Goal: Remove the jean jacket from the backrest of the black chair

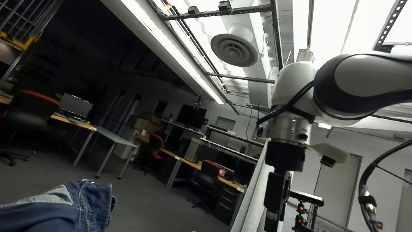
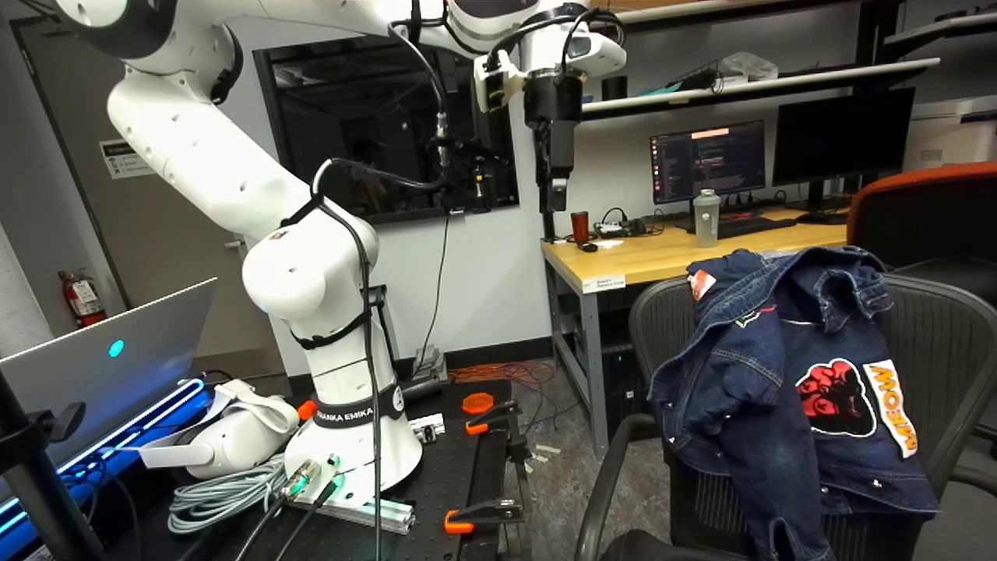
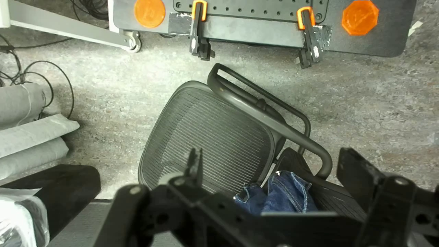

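The dark blue jean jacket (image 2: pixel 748 389) hangs over the backrest of the black chair (image 2: pixel 946 343). It bears a red patch and orange letters. Part of the jacket (image 1: pixel 85 206) shows at the bottom left of an exterior view. In the wrist view, the chair seat (image 3: pixel 219 137) lies below me, and a jacket piece (image 3: pixel 288 192) shows beside it; the rest is hidden by the gripper body. My gripper (image 3: pixel 271 154) is open and empty, its fingers wide apart. It points down (image 2: pixel 554 191), higher than the jacket and apart from it (image 1: pixel 275 209).
The chair's armrest (image 3: pixel 271 116) curves up beside the seat. The robot's black base table (image 3: pixel 257 31) has orange-tipped clamps (image 3: pixel 310 37) jutting out. A wooden desk (image 2: pixel 646 257) with a bottle (image 2: pixel 706 218) and monitors (image 2: pixel 709 164) stands behind. Grey rolls (image 3: pixel 31 133) stand upright on the floor.
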